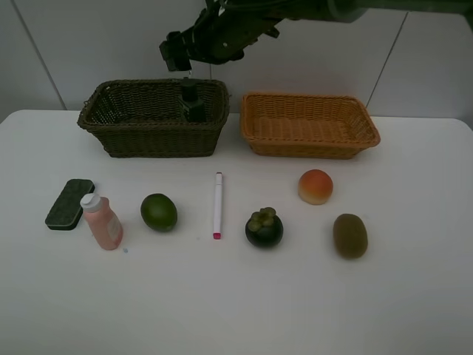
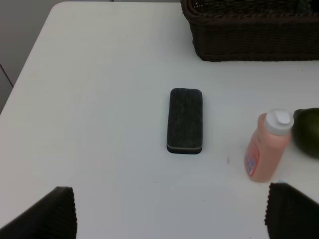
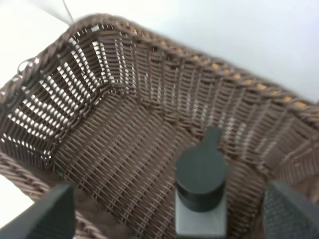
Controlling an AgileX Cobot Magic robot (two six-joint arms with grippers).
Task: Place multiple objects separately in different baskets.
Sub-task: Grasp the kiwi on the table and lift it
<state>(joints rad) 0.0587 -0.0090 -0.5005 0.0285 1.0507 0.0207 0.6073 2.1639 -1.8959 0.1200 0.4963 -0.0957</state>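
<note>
Right gripper [image 1: 176, 55], fingers spread and empty, hovers at top centre over the pump bottle [image 1: 193, 100] standing in the dark basket [image 1: 151, 137]; lift straight up, clear of the rim. Left fingers [image 2: 52, 211] open short of the eraser [image 2: 186, 120]

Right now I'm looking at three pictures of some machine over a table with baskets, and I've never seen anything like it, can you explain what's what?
It is a robot with two arms, each ending in jaws that open and close. One picture comes from a camera mounted high, facing the whole table. The other two come from cameras on the arms' wrists.

The right gripper hangs over the dark basket, jaws open. A dark green pump bottle stands upright inside, free of the jaws. The light orange basket beside it looks empty.

The left gripper is open short of the eraser block, holding nothing.

On the table lie the pink bottle, a green fruit, a marker, a mangosteen, a peach and a kiwi.
</note>
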